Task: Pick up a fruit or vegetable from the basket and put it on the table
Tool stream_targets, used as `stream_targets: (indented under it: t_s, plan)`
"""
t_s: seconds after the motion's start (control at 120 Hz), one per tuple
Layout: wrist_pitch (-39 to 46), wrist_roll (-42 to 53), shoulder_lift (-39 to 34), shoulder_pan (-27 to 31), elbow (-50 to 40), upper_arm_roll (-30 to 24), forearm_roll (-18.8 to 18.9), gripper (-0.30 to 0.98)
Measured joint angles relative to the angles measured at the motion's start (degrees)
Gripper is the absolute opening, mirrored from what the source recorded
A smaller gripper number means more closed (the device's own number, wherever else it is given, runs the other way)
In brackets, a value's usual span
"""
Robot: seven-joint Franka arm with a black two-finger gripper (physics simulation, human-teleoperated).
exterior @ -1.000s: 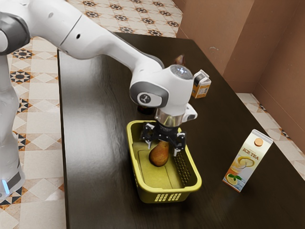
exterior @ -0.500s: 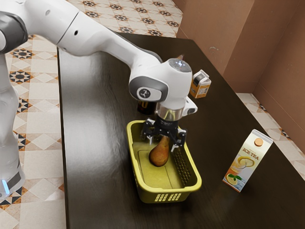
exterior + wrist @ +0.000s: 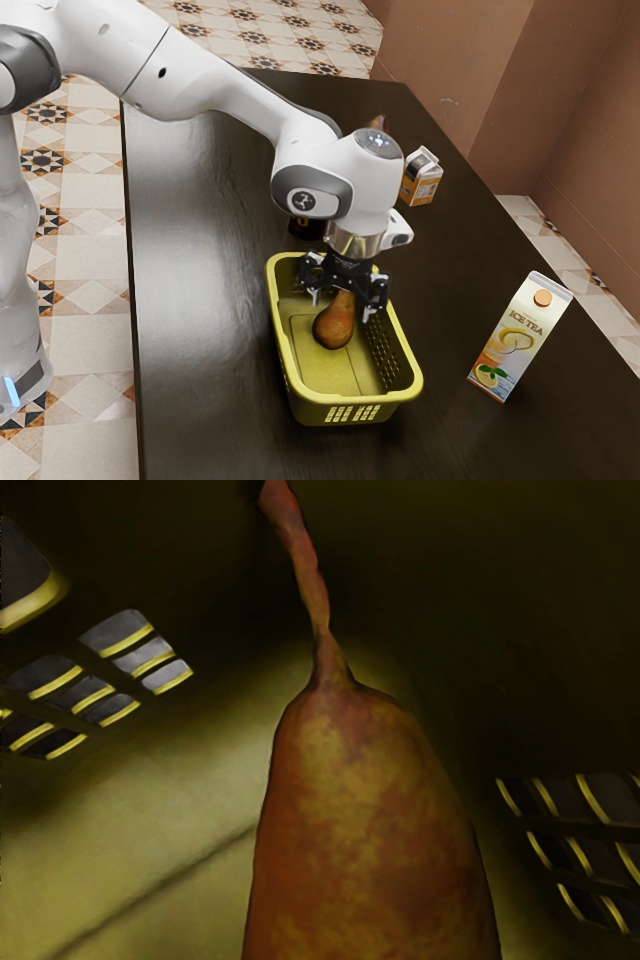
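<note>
The arm is extended from the exterior view's left, with the gripper point(image 3: 341, 305) pointed downward and its fingers held spread. The pear point(image 3: 334, 327) is located beneath it, inside the basket point(image 3: 308, 408).

White arm point(image 3: 210, 85) reaching out, wrist point(image 3: 350, 190) bent downward, jaws spread apart

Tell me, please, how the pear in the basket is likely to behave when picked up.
The pear should stay firm, as its skin looks unwrinkled. Gripped by its narrow neck, it may swing, since the other end is fatter. Its rounded sides could let it roll.
</note>
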Motion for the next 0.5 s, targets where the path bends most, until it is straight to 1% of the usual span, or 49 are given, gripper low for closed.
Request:
stream_targets:
  t_s: [0.292, 0.5]
  plan:
    - [-0.2, 0.8, -1.1, 0.8, -1.6, -0.4, 0.0, 0.56]
    - [0.3, 1.6, -0.7, 0.0, -1.6, -0.6, -0.5, 0.55]
